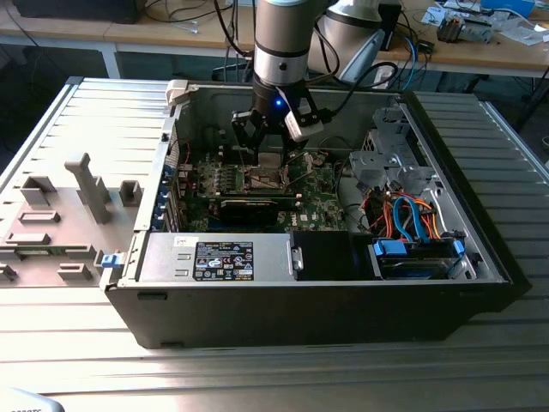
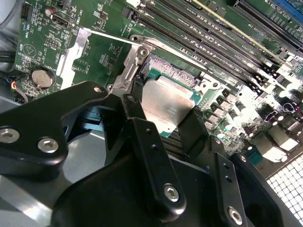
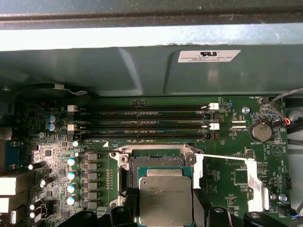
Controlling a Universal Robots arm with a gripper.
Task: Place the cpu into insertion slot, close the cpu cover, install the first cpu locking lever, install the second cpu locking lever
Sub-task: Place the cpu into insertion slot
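ribbed grey metal table (image 1: 86,112) carries an open computer case (image 1: 317,300) lying on its side, with a cluttered wooden bench (image 1: 171,30) behind it. the robot arm (image 1: 281,39) reaches straight down into the case over the green circuit board (image 1: 319,196).

in the second wrist view the gripper (image 2: 163,113) has its jaws pinching the cpu (image 2: 168,104) by two opposite edges, one black finger (image 2: 149,151) on each side of the plate. the cpu's dull metallic face is turned toward the camera.

in the first wrist view the cpu (image 3: 165,201) sits over one end of the insertion slot (image 3: 156,163), so that the far part of the dark square recess and its silvery rim are uncovered. whether the plate touches the slot or hangs just above it, i cannot tell. a thin pale metal lever (image 3: 222,157) runs outward from one corner of the rim across the board. beyond the slot lie four long black memory slots (image 3: 142,122) in a row, and a round coin battery (image 3: 260,131) stands near their end. a column of small pale-topped capacitors (image 3: 72,175) lines the board on the other side of the slot.
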